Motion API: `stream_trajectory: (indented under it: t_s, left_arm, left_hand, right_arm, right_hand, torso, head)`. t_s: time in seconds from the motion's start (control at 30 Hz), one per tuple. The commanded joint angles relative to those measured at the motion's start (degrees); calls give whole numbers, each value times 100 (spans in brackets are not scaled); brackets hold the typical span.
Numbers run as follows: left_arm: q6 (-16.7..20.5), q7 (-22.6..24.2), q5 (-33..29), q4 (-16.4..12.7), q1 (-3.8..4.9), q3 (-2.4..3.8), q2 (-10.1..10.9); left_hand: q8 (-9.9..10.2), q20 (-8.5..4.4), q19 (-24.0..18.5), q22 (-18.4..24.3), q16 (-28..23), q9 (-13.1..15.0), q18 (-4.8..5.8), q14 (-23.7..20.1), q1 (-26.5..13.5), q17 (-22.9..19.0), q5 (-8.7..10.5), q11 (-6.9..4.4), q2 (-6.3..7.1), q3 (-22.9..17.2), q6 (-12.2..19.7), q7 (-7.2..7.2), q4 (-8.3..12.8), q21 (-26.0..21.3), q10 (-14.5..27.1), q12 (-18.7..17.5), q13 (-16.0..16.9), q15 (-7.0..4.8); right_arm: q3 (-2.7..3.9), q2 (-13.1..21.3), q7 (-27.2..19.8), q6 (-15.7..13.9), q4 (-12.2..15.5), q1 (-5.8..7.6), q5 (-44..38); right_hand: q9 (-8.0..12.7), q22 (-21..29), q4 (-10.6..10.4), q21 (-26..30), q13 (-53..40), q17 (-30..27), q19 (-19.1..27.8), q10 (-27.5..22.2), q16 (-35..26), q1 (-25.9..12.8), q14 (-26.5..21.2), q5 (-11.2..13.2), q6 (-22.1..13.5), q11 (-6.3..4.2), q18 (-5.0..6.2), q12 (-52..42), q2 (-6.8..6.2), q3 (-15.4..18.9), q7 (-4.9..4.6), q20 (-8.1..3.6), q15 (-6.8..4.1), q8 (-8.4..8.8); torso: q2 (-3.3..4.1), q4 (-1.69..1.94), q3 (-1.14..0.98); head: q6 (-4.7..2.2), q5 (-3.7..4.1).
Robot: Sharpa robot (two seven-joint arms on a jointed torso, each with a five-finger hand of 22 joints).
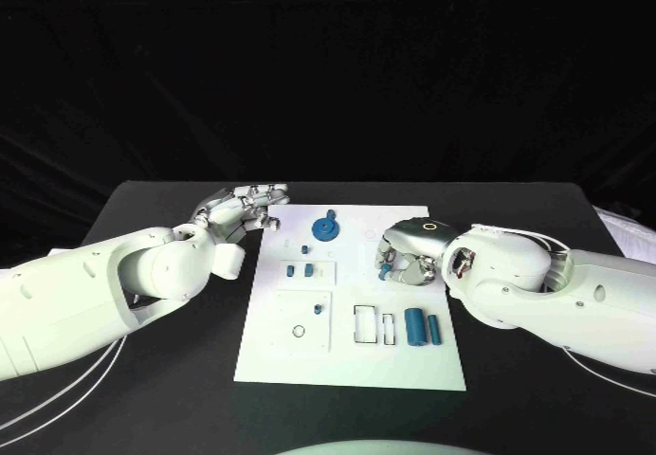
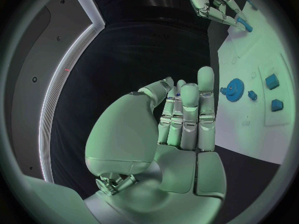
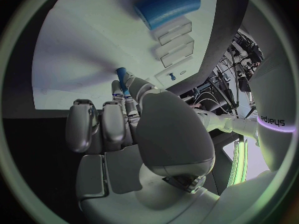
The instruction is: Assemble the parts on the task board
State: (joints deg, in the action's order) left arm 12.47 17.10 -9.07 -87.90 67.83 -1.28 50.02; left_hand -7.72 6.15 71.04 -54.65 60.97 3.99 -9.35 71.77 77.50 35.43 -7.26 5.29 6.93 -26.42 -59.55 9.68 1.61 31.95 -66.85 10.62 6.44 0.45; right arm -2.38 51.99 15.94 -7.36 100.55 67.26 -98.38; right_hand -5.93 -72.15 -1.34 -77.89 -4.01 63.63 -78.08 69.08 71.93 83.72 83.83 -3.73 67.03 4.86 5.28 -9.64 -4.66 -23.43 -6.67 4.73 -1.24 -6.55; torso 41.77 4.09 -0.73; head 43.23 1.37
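The white task board (image 1: 358, 365) lies in the middle of the table. My right hand (image 1: 410, 254) hovers over its right middle and pinches a small blue peg (image 1: 386, 271) between thumb and fingers; the peg (image 3: 122, 79) points at the board (image 3: 81, 45). My left hand (image 1: 249, 209) is at the board's far left corner, off the plate. Its fingers (image 2: 187, 114) stand together with the thumb against them and a tiny blue speck between; whether it holds anything is unclear. A blue gear (image 1: 325, 227) sits near the far edge. Two small blue blocks (image 1: 300, 270) stand below it.
A thick blue cylinder (image 1: 414, 327) and a thinner blue pin (image 1: 435, 329) lie at the board's near right, beside empty rectangular slots (image 1: 367, 323). A small ring (image 1: 299, 331) sits at the near left. Black table (image 1: 164, 379) surrounds the board.
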Motion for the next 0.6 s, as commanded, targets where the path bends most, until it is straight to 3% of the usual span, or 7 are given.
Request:
stream_trajectory:
  t_s: [0.03,0.23,0.43,0.6]
  left_arm:
    - [-121,8,20,-5,0,3,-3]
    - [-128,-5,20,2,0,2,-3]
    - [-136,-15,20,9,-2,-1,-6]
    - [-148,-20,20,22,-4,-2,-18]
  left_hand:
    - [-14,5,-30,6,-35,-7,-95,-38,43,-6,-21,14,-15,29,11,21,7,-28,37,23,6,11]
    - [-19,6,-32,16,-34,-6,-97,-44,55,-18,-21,12,-22,36,10,19,16,-42,42,36,9,10]
    - [-19,6,-32,16,-34,-6,-97,-44,55,-18,-21,12,-22,36,10,19,16,-42,42,36,9,10]
    - [-19,6,-32,16,-34,-6,-97,-44,55,-18,-21,12,-22,36,10,19,16,-42,42,36,9,10]
  right_arm:
    - [2,11,-55,-362,84,-4,-41]
    - [21,125,-55,-520,306,15,120]
    - [51,266,-8,-541,638,121,315]
    - [60,144,-47,-531,876,151,478]
  right_hand:
    - [-18,-15,-25,-27,-69,1,-49,263,39,29,216,7,43,-204,-100,32,133,-35,-2,-10,-35,-19]
    - [-40,-31,-89,-39,-71,3,-51,288,47,-102,213,21,51,-208,-102,83,118,-40,15,-10,-36,-24]
    - [-44,-38,-99,-44,-70,4,-54,288,49,-126,213,21,48,-207,-104,100,109,-41,15,-10,-36,-22]
    - [-45,-39,-102,-45,-68,3,-53,284,50,-137,213,17,42,-206,-104,113,104,-44,13,-10,-36,-18]
  torso:
    - [1,0,-2]
    - [-7,0,4]
    - [-9,1,5]
    - [-6,1,5]
  head:
    - [4,6]
    - [5,6]
    - [3,-4]
    - [6,-49]
